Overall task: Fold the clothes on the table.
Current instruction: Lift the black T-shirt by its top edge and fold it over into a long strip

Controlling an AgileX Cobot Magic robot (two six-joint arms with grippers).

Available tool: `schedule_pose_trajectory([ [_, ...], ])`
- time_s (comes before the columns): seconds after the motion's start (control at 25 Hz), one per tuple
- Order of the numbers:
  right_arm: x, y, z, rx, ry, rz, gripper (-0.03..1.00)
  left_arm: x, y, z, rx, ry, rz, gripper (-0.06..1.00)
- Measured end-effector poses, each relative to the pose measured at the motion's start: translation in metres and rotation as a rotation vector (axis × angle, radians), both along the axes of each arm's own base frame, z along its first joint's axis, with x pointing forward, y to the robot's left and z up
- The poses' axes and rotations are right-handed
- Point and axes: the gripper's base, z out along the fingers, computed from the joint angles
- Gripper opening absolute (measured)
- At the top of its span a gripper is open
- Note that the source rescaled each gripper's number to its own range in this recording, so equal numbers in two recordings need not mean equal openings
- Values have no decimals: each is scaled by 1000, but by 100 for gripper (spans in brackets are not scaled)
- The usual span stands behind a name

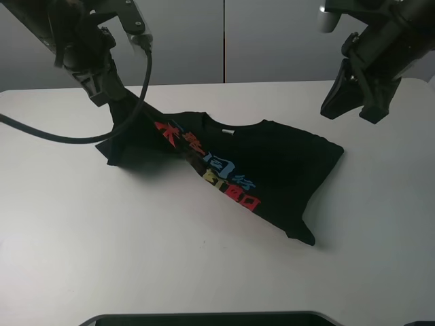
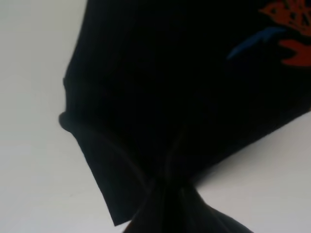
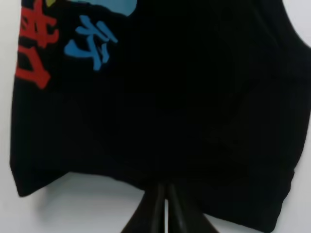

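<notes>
T-shirt (image 1: 272, 163) raised at one end
Left hand (image 1: 112, 102) clamps that end; right hand (image 1: 348, 112), closed empty, hovers beyond opposite end.

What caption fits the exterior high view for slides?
Left gripper holds one side of the black T-shirt raised off the white table; right gripper hangs shut, clear of the shirt.

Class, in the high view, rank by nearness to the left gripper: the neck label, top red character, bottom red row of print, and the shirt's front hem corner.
From the left gripper, shut on the shirt's raised side:
1. Top red character, just beside it.
2. Neck label, at the collar.
3. Bottom red row, lower centre.
4. Hem corner, front right.
</notes>
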Motion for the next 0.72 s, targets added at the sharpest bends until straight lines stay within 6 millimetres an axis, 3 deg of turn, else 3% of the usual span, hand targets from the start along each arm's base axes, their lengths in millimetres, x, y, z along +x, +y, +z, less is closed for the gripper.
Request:
schedule_pose_trajectory([
  [0.16,5,8,-6,92,61,-102,6,2,-1,1,-12,-21,13,0],
  [0.4,6,22,-13,233,188,-158,59,2,0,1,-10,-21,14,0],
  [0.56,-7,32,-24,215,249,-126,63,2,0,1,-10,-21,14,0],
  [0.72,-38,64,-51,109,253,-39,64,2,-1,1,-14,-19,16,0],
])
